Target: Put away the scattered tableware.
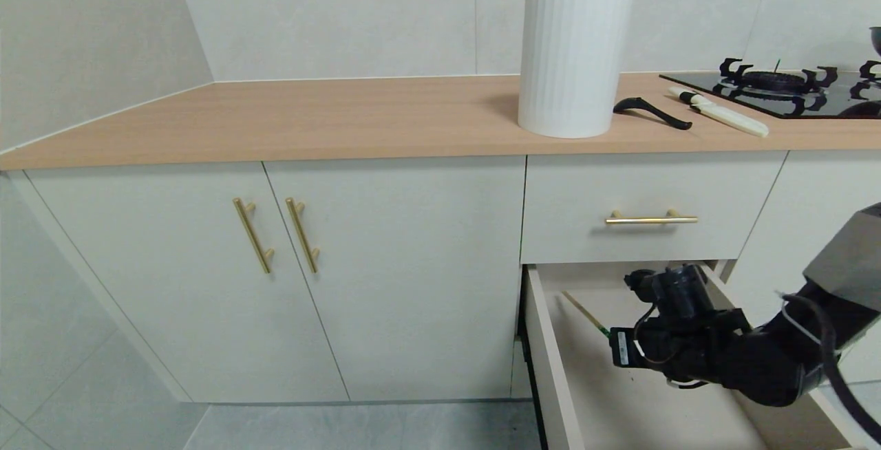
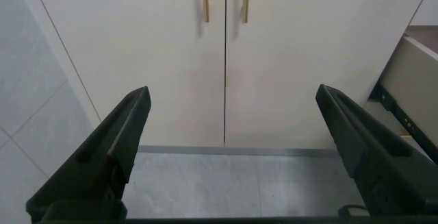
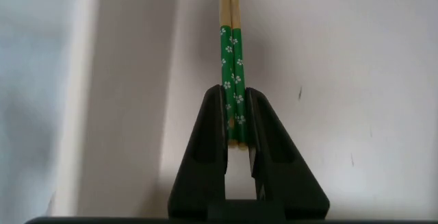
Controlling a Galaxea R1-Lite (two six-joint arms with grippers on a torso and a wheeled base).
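My right gripper is clamped on the chopsticks, holding their green ends low inside the pulled-out drawer. My left gripper is spread wide with nothing in it, facing the cupboard doors. On the counter above are a canister, a black utensil and a knife.

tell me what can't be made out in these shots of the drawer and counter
- Chopsticks, held in the right gripper: far tips cut off by the right wrist view's edge; held end hidden behind the gripper in the head view.
- Drawer: front cut off by the head view's bottom edge, floor partly behind the arm.
- Black utensil: one end hidden behind the white container, head view.
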